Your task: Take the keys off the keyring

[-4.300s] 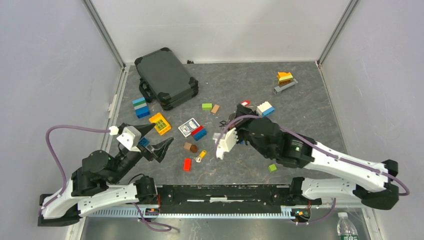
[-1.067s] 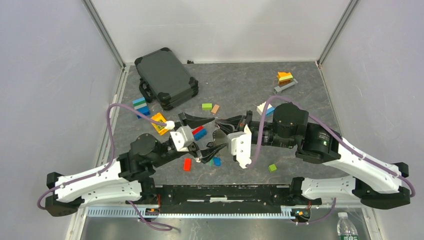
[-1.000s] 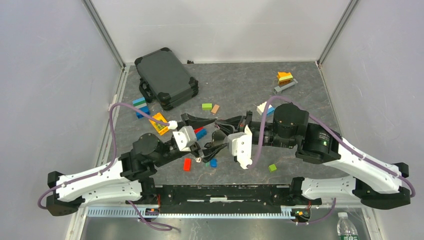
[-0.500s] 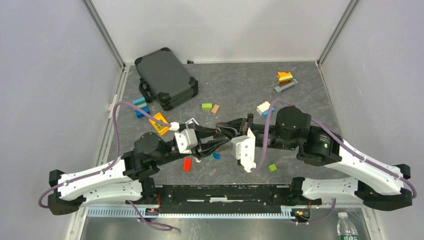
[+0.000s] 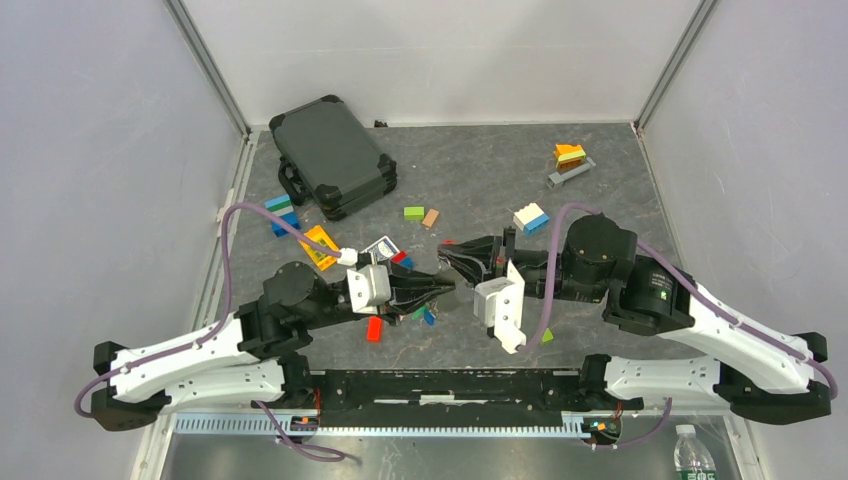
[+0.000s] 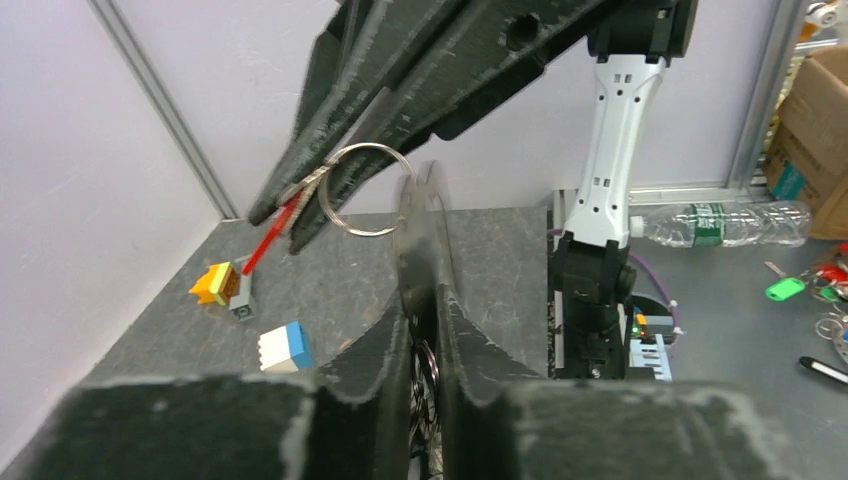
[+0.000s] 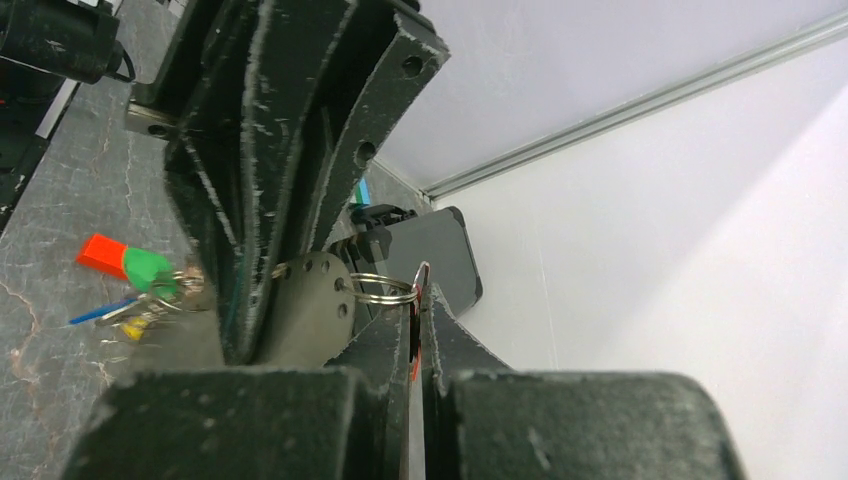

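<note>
My left gripper [image 5: 445,287] [image 6: 422,300] is shut on the keyring's flat grey plate [image 6: 421,225] [image 7: 308,300], which has small holes. A round wire ring [image 6: 362,190] [image 7: 385,289] links that plate to a red-headed key [image 6: 268,238]. My right gripper [image 5: 447,252] [image 7: 418,305] is shut on this red key where it meets the ring. The two grippers meet tip to tip above the table. More keys [image 5: 420,312], with green [image 7: 150,270], blue and yellow heads, dangle below the left fingers.
A black case [image 5: 333,155] lies at the back left. A card box [image 5: 378,248] and a red brick [image 5: 374,328] sit near the left gripper. Loose bricks include white-blue [image 5: 530,217], orange-grey [image 5: 570,160], green [image 5: 413,212] and yellow [image 5: 320,247].
My left gripper has closed from wide open onto the keyring's plate. The right arm has risen, still clamped on the red key.
</note>
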Controlling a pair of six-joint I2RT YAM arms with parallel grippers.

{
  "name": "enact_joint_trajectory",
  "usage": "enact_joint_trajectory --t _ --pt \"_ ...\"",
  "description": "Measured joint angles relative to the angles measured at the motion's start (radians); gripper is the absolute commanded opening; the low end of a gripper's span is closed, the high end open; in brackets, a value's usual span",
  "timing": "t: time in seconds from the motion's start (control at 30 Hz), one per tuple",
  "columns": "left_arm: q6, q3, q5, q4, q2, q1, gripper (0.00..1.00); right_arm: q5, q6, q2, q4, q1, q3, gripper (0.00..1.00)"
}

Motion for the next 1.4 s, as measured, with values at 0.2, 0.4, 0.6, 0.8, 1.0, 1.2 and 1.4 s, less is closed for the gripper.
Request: enact_joint_trajectory --t 0.2,0.4,0.6,0.8,1.0,1.2,1.4 --pt "0.001 0.039 0.017 -0.056 0.000 0.000 0.06 -0.003 -0.035 -0.009 -0.003 0.004 -0.005 0.00" --pt "0.005 0.069 0.027 -0.123 0.000 0.000 0.08 -0.003 -0.089 -0.023 -0.003 0.005 -0.027 0.00" --pt "0.018 0.118 0.047 -0.242 0.002 0.000 0.08 -0.007 -0.178 -0.080 0.031 0.005 -0.118 0.00" --pt "0.018 0.136 0.066 -0.302 0.017 0.000 0.08 -0.031 -0.232 -0.109 0.048 0.007 -0.150 0.00" --pt "0.018 0.136 0.069 -0.319 0.017 0.000 0.07 -0.051 -0.243 -0.118 0.050 0.008 -0.161 0.00" --pt "0.017 0.136 0.068 -0.318 0.017 0.000 0.03 -0.071 -0.243 -0.132 0.050 0.008 -0.166 0.00" --pt "0.017 0.136 0.068 -0.319 0.016 0.000 0.02 -0.090 -0.256 -0.139 0.050 0.008 -0.171 0.00"
